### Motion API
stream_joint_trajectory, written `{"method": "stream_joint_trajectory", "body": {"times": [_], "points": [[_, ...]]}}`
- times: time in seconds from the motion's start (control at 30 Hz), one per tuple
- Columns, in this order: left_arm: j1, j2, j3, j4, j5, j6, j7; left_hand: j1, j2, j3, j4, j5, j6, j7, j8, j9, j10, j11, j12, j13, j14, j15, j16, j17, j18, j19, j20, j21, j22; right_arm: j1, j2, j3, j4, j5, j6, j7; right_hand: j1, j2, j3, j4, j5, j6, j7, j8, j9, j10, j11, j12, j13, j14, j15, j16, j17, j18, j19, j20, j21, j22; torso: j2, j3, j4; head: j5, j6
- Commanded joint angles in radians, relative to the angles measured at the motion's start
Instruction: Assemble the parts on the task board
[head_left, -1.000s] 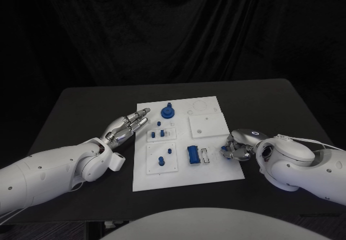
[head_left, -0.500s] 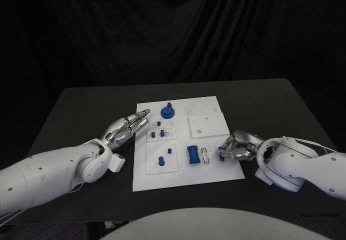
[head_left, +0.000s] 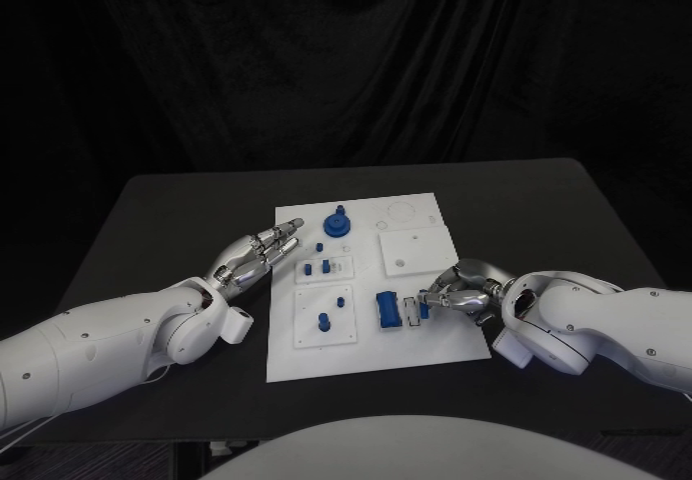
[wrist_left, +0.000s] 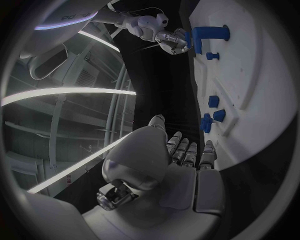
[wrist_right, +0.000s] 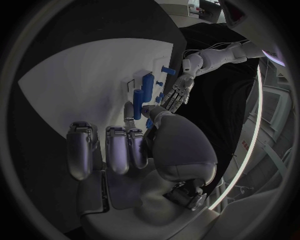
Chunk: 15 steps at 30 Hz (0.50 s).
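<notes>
**Right hand at the slotted fixture near the board's right edge**

Head view. The white rectangular task board (head_left: 433, 350) lies in the middle of the black table (head_left: 159, 210). The right silver hand (head_left: 459, 290) sits over the board's right edge, fingers curled toward a small blue piece (head_left: 421, 309) at a narrow white slot, just beside the large blue rectangular block (head_left: 387, 308); whether the fingers actually pinch the piece cannot be told. The left silver hand (head_left: 260, 253) lies along the board's left edge with fingers straight, together and holding nothing. A round blue knob part (head_left: 335, 222) stands near the far edge, and small blue pegs (head_left: 323, 322) stand in the left-hand plates.

Left wrist view. The left hand (wrist_left: 184, 155) has its fingers extended beside the board (wrist_left: 262, 85); across it the right hand (wrist_left: 169, 37) meets the small blue piece beside the blue block (wrist_left: 209, 34).

Right wrist view. The right hand (wrist_right: 119, 145) shows three fingers side by side over the board (wrist_right: 75, 85), with the thumb reaching toward the small blue piece.

Step in hand, judged: seating or gripping the small piece at the slot. The next move calls for careful alignment with the slot and straight downward pressure.
</notes>
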Motion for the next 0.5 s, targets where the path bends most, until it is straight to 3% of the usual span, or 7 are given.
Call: {"method": "stream_joint_trajectory", "body": {"times": [0.03,0.33,0.5], "points": [[-0.001,0.001,0.001,0.001,0.005,0.01,0.048,0.008,0.0,0.005,0.0,-0.001,-0.004,0.001,0.003,0.0,0.002,0.007,0.006,0.001,0.001,0.006,-0.004,-0.001,0.018,0.0,0.01,-0.002,0.001,0.001,0.008,0.0,-0.009,-0.007,0.041,0.021,-0.012,0.002,0.022,-0.016,-0.007,-0.009,-0.001,0.007,0.002,0.108,0.007,0.003,0.263,0.072,0.008,-0.004,0.083,0.013,0.056,0.007,-0.004,0.225,0.001,-0.0024,0.0018,0.002,0.0],[-0.003,0.004,0.001,-0.002,0.005,0.012,0.05,0.007,0.0,0.005,0.0,-0.001,-0.004,0.003,0.003,-0.001,0.002,0.007,0.006,0.001,0.001,0.006,-0.004,-0.001,0.019,0.0,0.01,-0.002,0.002,-0.001,0.025,0.0,-0.023,-0.097,0.065,-0.003,-0.02,0.003,0.018,-0.015,-0.031,-0.011,-0.001,0.013,0.002,0.108,0.006,0.003,0.263,0.072,0.008,-0.005,0.082,0.013,0.056,0.007,-0.003,0.225,0.002,-0.0014,0.0019,-0.001,0.0],[-0.003,0.004,0.001,-0.002,0.005,0.012,0.05,0.007,0.0,0.005,0.0,-0.001,-0.004,0.003,0.003,-0.001,0.002,0.007,0.006,0.001,0.001,0.006,-0.004,-0.001,0.019,0.0,0.01,-0.002,0.002,-0.005,0.033,-0.001,-0.03,-0.122,0.08,-0.024,-0.021,0.002,0.017,-0.016,-0.037,-0.012,-0.002,0.014,0.002,0.108,0.006,0.003,0.263,0.071,0.008,-0.005,0.081,0.013,0.056,0.007,-0.004,0.225,0.002,-0.001,0.0011,0.003,0.0]]}}
